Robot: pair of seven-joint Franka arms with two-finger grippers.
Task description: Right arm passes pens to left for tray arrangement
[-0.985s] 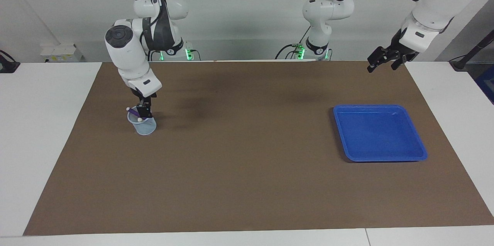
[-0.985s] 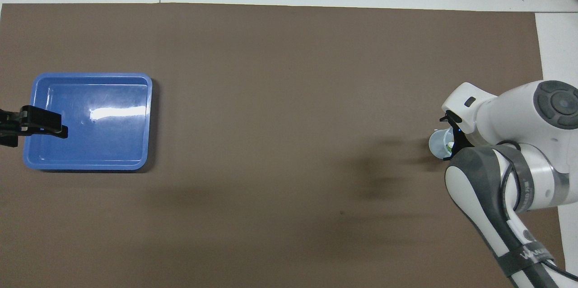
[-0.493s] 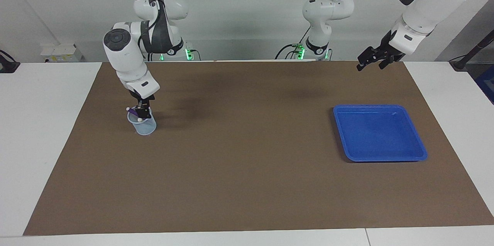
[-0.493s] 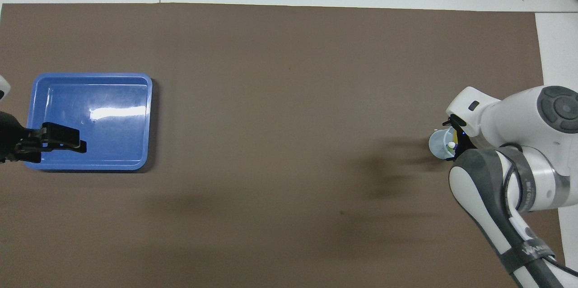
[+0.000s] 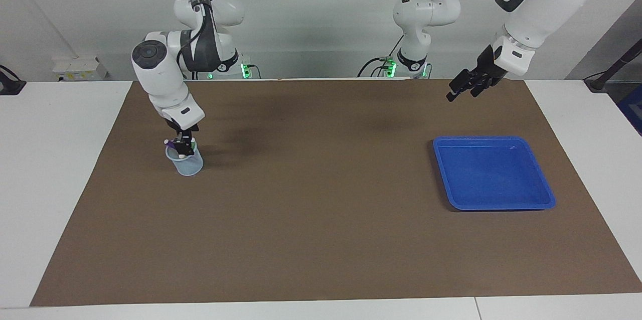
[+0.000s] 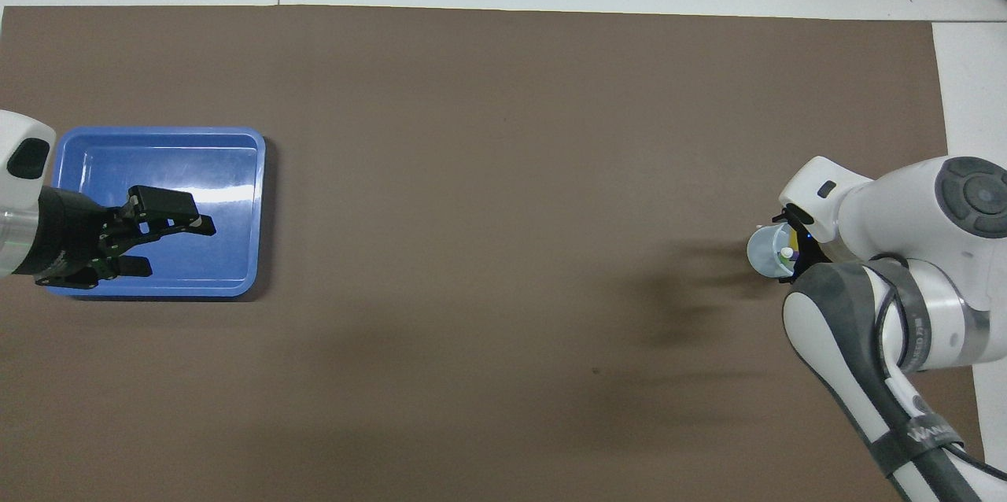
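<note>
The pens stand in a small translucent cup at the right arm's end of the mat. A purple pen leans out over the rim, and pale tips and a bit of yellow show among the pens from above. My right gripper is open just above the cup, around the pens' tops; which pen it touches is hidden. The blue tray lies bare at the left arm's end. My left gripper hangs open and empty high in the air, and seen from above the left gripper covers part of the tray.
A brown mat covers most of the white table. The cup and the tray are the only things on it. Both arm bases stand at the robots' edge of the table.
The left arm has swung in toward the middle, so its gripper now shows over the tray from above. The right gripper has sunk slightly toward the cup.
</note>
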